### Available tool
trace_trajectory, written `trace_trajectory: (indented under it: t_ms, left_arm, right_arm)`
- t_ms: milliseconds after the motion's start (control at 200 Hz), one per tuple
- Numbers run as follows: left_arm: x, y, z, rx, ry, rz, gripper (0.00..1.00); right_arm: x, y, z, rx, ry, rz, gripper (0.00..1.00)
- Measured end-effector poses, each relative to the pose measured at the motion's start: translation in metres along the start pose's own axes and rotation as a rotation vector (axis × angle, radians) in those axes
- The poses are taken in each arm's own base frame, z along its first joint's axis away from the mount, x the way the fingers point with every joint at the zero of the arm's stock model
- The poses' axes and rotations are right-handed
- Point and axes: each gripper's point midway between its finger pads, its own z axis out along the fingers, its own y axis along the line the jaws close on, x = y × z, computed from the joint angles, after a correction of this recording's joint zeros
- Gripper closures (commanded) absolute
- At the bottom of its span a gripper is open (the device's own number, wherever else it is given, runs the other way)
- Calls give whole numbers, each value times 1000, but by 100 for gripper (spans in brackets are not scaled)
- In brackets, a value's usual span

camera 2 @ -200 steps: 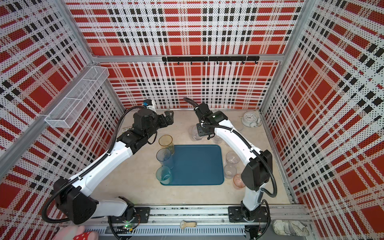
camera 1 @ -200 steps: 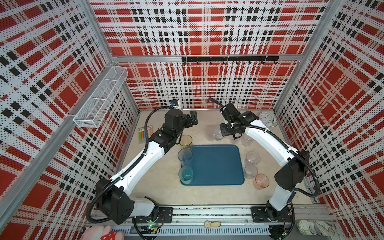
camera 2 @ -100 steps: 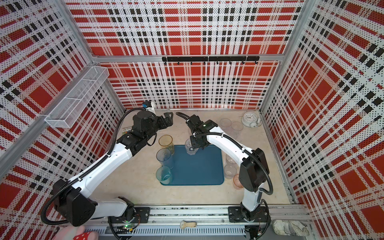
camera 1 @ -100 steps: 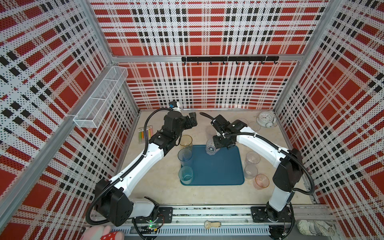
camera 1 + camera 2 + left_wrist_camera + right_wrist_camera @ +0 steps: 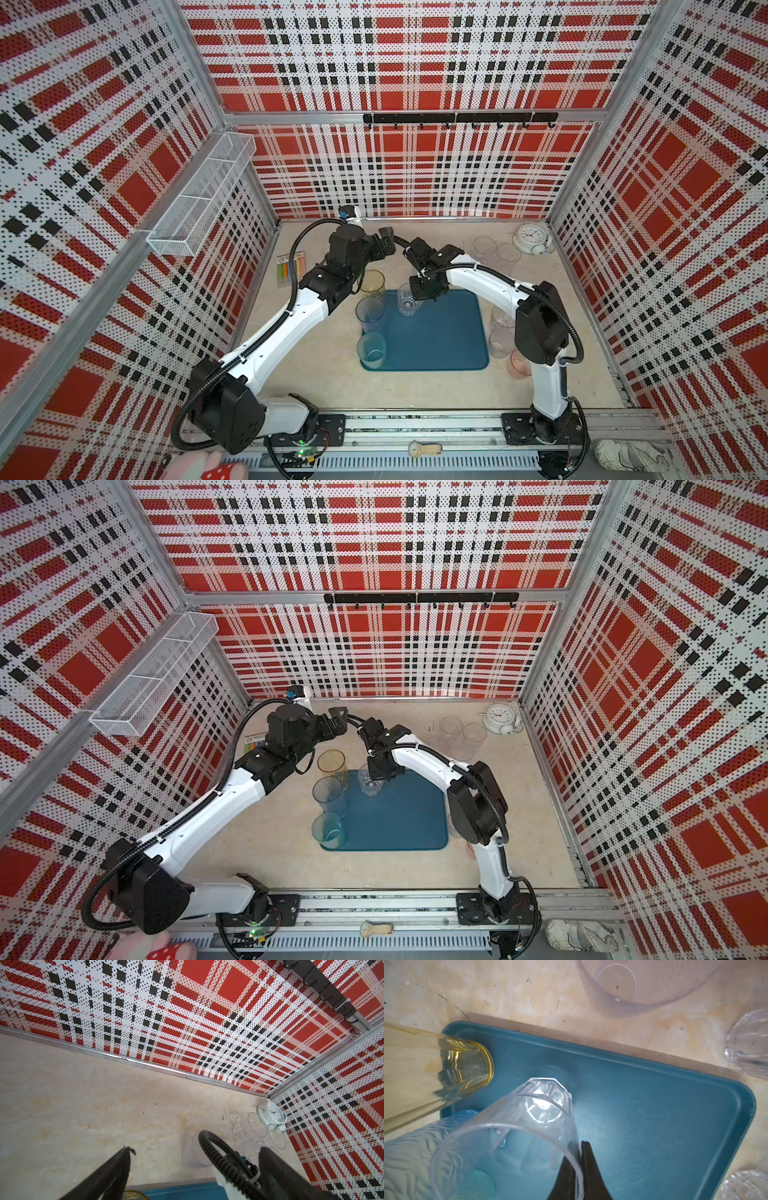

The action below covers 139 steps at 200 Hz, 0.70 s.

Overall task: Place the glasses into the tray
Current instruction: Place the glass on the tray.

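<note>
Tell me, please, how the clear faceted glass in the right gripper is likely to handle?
The clear faceted glass looks stiff and probably light: the right gripper holds it by its rim alone. Its smooth wall may slip in so thin a pinch. Its base is narrower than its mouth, so it might tip on the tray.

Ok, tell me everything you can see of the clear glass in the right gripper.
The clear glass is see-through, plastic-looking, handleless and empty, with a faceted base and a smooth round rim. The right gripper pinches its rim wall, one finger inside, one outside. It hangs over the tray, near the corner by the amber glass. Whether its base touches the tray is unclear.
</note>
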Motion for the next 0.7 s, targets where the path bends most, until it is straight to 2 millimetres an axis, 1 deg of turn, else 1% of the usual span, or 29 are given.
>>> trace_trajectory:
  t_ms: [135,391,556,696]
  left_arm:
    - [1,1,0,0,-1,-3,2]
    - [4,2,1,-1,4,-2,2]
    - [4,2,1,0,3,-2,2]
    - [4,2,1,0,3,-3,2]
  right_arm:
    - [-4,5,2,-7,-7,11,98]
    - [-6,7,16,2,8,26,96]
    - [-17,14,19,-15,-15,43,90]
    - [-21,18,21,-30,-25,53,86]
